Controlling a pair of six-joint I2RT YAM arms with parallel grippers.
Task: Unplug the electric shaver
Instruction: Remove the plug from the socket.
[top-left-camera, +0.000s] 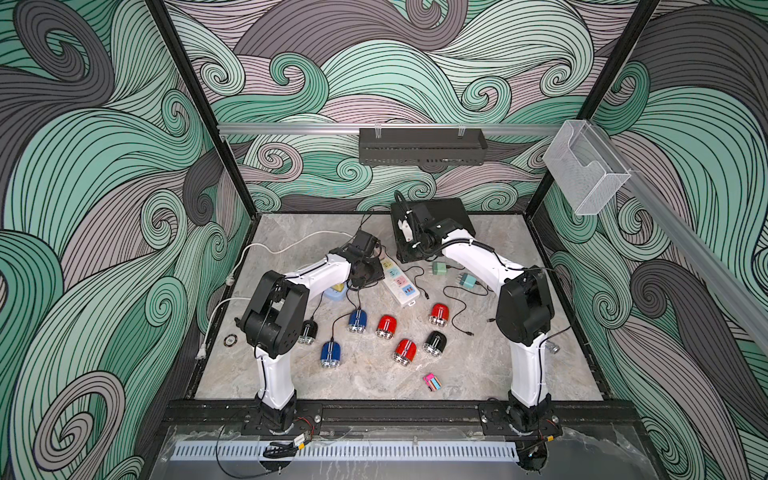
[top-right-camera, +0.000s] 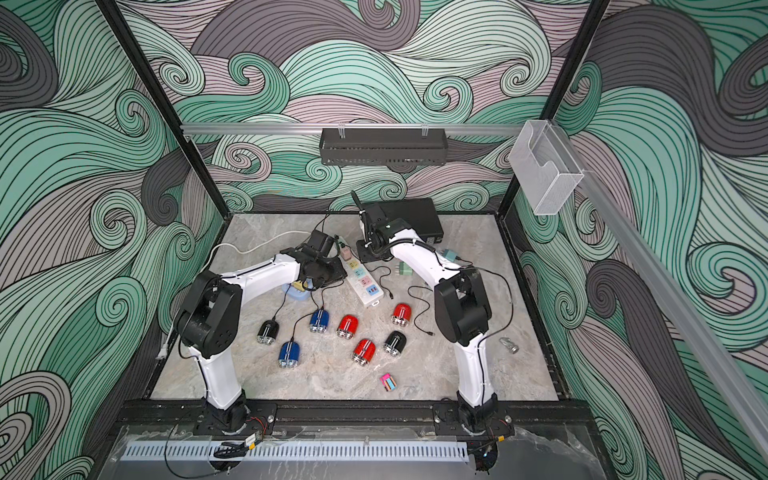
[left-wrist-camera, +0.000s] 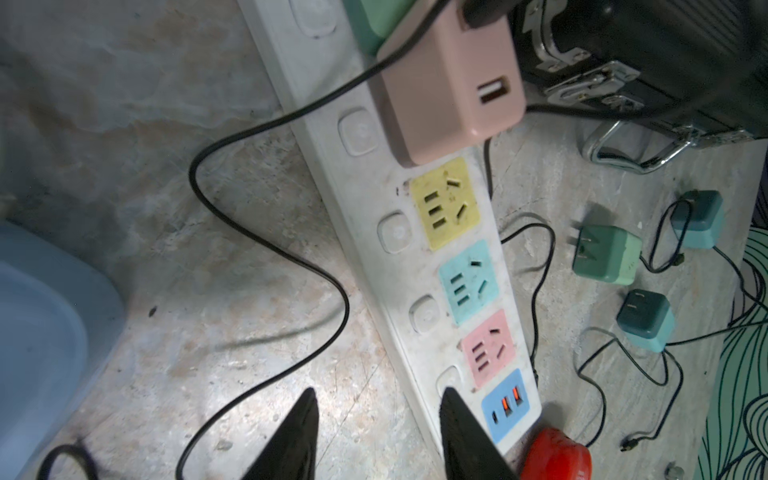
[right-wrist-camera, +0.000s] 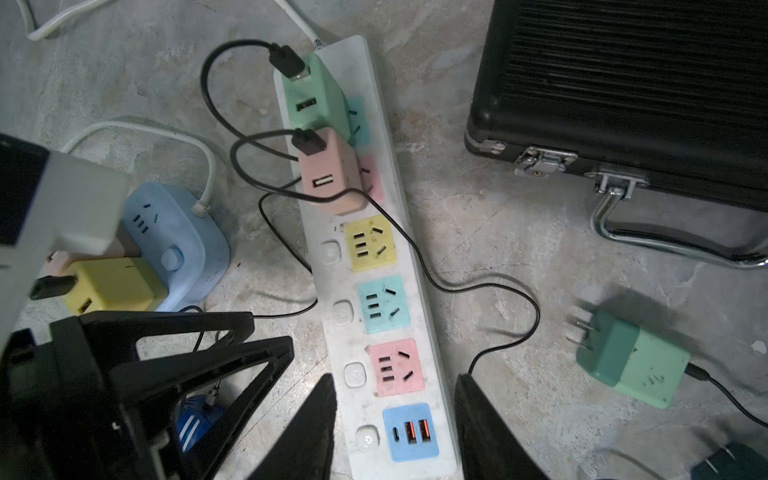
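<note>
Several small electric shavers lie on the table. Two blue ones (top-left-camera: 357, 320) (top-left-camera: 331, 353) and a black one (top-left-camera: 308, 330) trail black cords. On the white power strip (top-left-camera: 399, 284) (right-wrist-camera: 332, 282) sit a pink adapter (left-wrist-camera: 449, 95) (right-wrist-camera: 332, 174) and a green adapter (right-wrist-camera: 316, 95), each with a USB cord in it. My left gripper (left-wrist-camera: 378, 399) (top-left-camera: 376, 277) is open and empty beside the strip's USB end. My right gripper (right-wrist-camera: 395, 386) (top-left-camera: 406, 255) hangs open above the strip, and its fingers frame that same end.
A blue socket cube (right-wrist-camera: 178, 232) holding a yellow adapter (right-wrist-camera: 112, 286) lies left of the strip. Loose green and teal adapters (left-wrist-camera: 606, 257) (left-wrist-camera: 644, 324) with cords lie to its right. A black case (right-wrist-camera: 623, 83) stands behind. Red shavers (top-left-camera: 386, 326) and a black one (top-left-camera: 435, 343) lie nearer the front.
</note>
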